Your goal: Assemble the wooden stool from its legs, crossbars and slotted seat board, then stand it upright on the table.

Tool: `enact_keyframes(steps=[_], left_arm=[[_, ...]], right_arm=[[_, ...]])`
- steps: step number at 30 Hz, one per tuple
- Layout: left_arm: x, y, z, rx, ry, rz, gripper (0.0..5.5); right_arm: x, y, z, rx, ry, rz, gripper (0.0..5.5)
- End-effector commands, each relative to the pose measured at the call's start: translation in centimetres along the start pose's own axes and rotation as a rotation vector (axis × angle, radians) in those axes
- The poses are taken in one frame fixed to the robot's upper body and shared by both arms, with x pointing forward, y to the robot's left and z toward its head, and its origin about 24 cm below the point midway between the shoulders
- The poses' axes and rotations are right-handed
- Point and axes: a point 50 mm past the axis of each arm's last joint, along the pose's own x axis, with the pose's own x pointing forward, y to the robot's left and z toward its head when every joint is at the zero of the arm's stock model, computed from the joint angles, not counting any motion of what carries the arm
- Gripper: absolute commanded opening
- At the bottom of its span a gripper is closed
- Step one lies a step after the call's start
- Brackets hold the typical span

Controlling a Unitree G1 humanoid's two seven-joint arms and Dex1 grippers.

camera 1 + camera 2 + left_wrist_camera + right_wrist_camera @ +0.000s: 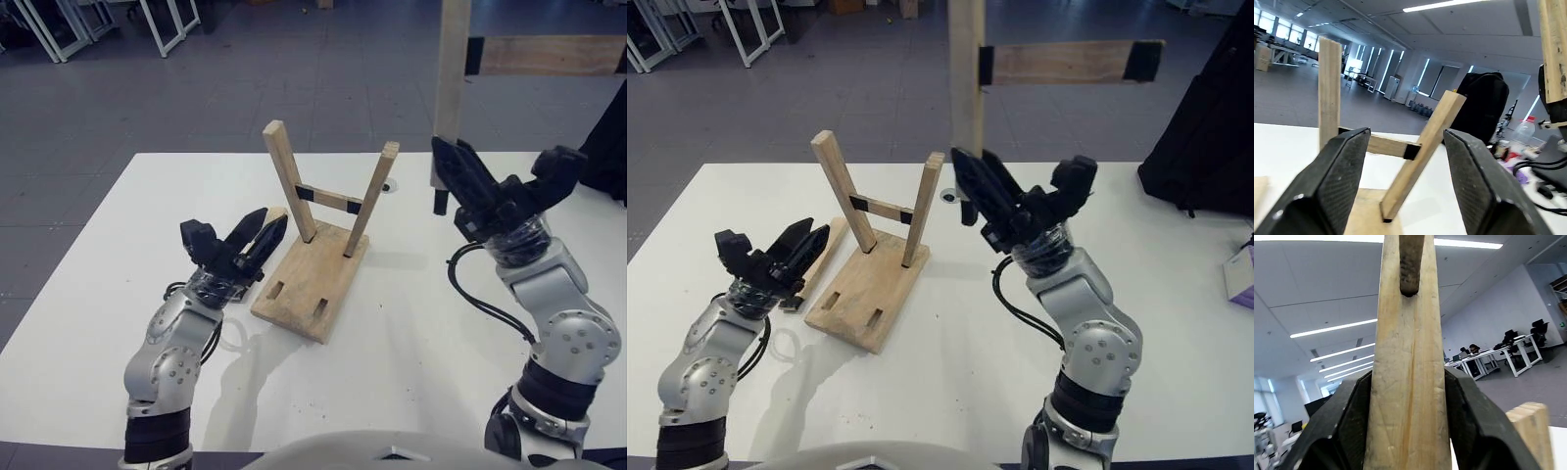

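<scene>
The slotted seat board (pixel 299 289) lies flat on the white table (pixel 411 343). Two legs (pixel 290 181) (pixel 372 196) stand in it, leaning and joined by a crossbar (pixel 331 199). My left gripper (pixel 266 230) hovers open at the board's left edge with nothing between its fingers (pixel 1337 181); the standing legs (pixel 1420 156) are just ahead of it. A loose wooden piece (pixel 823 253) lies on the table under that gripper. My right gripper (pixel 449 152) is shut on a second leg (pixel 1408 382), held upright above the table's far right, its crossbar (pixel 1058 62) sticking out sideways.
A black bag (pixel 1205 127) stands off the table's right side, and a small white box (pixel 1242 276) sits at the right edge. The table has a round grommet (pixel 390 186) behind the legs. White table frames (pixel 167 24) stand far back on the floor.
</scene>
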Motion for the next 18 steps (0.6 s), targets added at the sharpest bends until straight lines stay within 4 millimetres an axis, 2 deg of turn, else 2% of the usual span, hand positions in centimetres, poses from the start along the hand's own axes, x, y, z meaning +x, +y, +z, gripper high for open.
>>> enact_keyframes(steps=[1,2,5,9,18], left_arm=[[-1.5,-3.0,-0.3,-0.184,0.122,-0.282,2.77],[-1.7,-3.3,-0.2,-0.226,0.131,-0.318,2.77],[-1.4,-3.3,-0.3,-0.265,0.153,-0.324,3.29],[-0.4,-3.0,-0.2,-0.285,0.161,-0.311,4.0],[0.4,-3.8,0.6,-0.364,0.09,-0.364,4.05]], right_arm=[[-1.3,0.5,-4.6,0.023,0.25,0.078,2.02],[-1.9,0.5,-5.3,0.03,0.284,0.091,2.02],[-3.1,0.1,-6.9,0.038,0.351,0.102,2.02],[-3.4,0.7,-7.7,0.048,0.362,0.145,2.02],[-3.4,1.0,-8.7,0.155,0.379,0.235,2.02]])
